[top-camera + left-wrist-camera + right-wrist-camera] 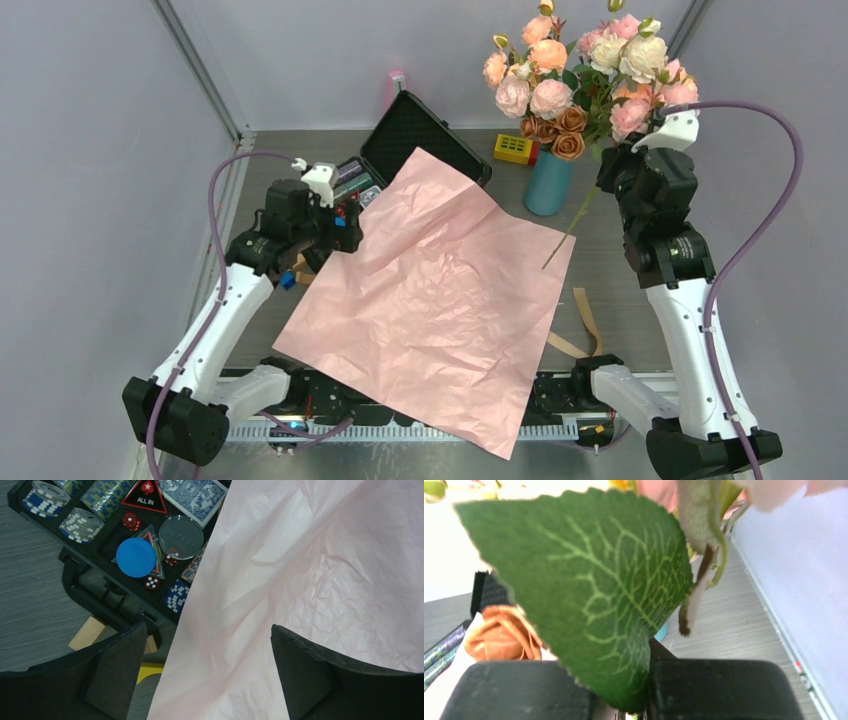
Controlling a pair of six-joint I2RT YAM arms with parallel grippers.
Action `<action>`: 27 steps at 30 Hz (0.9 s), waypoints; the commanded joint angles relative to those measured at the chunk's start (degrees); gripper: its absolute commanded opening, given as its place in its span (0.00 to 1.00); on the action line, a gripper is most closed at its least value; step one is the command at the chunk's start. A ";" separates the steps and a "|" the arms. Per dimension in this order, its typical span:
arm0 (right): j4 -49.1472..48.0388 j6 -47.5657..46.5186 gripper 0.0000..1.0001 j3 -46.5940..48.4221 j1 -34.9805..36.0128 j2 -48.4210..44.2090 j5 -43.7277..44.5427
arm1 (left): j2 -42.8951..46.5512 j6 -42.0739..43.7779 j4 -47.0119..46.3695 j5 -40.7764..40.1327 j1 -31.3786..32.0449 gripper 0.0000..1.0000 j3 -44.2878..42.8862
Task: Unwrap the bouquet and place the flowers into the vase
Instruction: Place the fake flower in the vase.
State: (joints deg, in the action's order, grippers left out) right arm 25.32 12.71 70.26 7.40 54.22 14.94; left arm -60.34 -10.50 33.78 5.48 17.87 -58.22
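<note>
The flowers (572,228) are up in my right claw (639,680), which is clamped shut on them. From my wrist cam it's basically all one big green leaf (589,595) running down between my fingers. One long thin stem hangs down-left from the claw, with its tip over the edge of the pink paper (440,290). The teal vase (548,185) is just beside that claw, and the bigger rose bunch (560,75) crowds right over it, so I can't tell whose blooms are whose up there. The paper lies spread flat on the table (620,300), with tan ribbon (587,318) beside it. My left claw (207,665) is wide open and holding nothing, hovering over the paper's edge by the poker chip case (100,587).
</note>
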 commanded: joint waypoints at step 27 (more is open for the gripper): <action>-15.48 -15.94 0.00 26.69 -3.83 14.23 -4.63 | 3.74 4.35 0.06 -3.31 -1.46 0.98 1.71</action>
State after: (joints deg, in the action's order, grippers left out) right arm 16.29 -1.34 91.61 4.08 66.78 12.91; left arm -57.93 -6.98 34.30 2.00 17.17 -56.40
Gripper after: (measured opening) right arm 0.096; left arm 0.976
